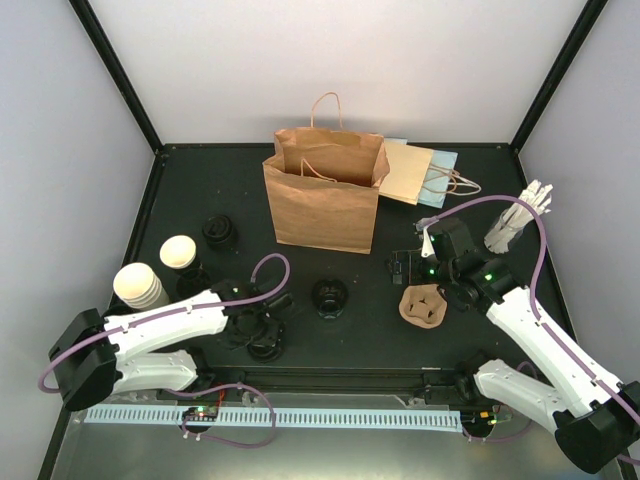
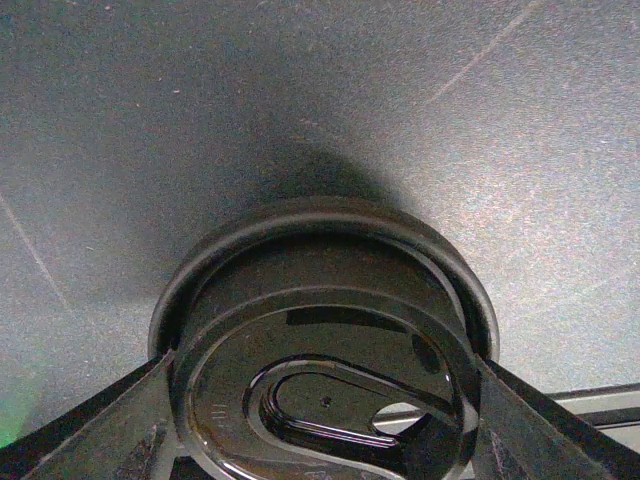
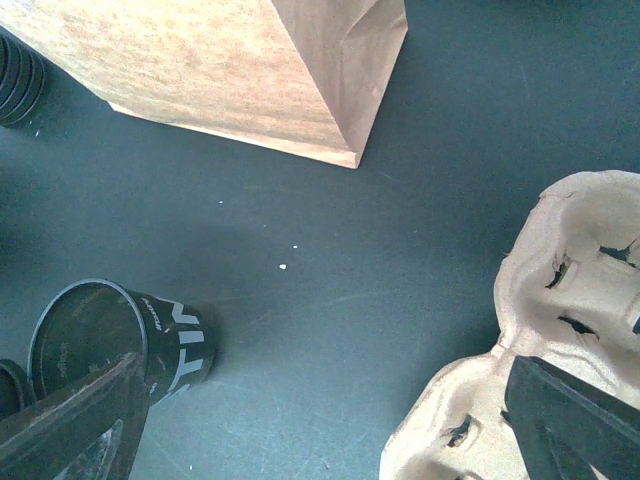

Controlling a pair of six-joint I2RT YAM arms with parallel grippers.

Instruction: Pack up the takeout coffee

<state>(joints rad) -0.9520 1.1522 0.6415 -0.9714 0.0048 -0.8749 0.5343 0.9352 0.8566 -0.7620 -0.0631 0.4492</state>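
One takeout coffee cup [image 1: 180,255], cream with a black sleeve and no lid, stands at the left. Another cup [image 1: 330,296], black with no lid on, stands mid-table and shows in the right wrist view as the open cup [image 3: 110,340]. My left gripper [image 1: 262,335] is low near the front edge. In the left wrist view the left gripper [image 2: 325,400] has both fingers against the rim of a black lid [image 2: 320,390], which lies on a wider dark ring. My right gripper [image 1: 415,265] [image 3: 320,430] hangs open over bare table beside the pulp carrier [image 3: 560,300].
A brown paper bag [image 1: 325,190] stands open at the back centre, with flat bags [image 1: 425,175] behind it. A stack of cream cups [image 1: 140,285] and black lids [image 1: 220,232] sit at the left. White cutlery [image 1: 515,225] stands at the right. The carrier [image 1: 422,307] lies right of centre.
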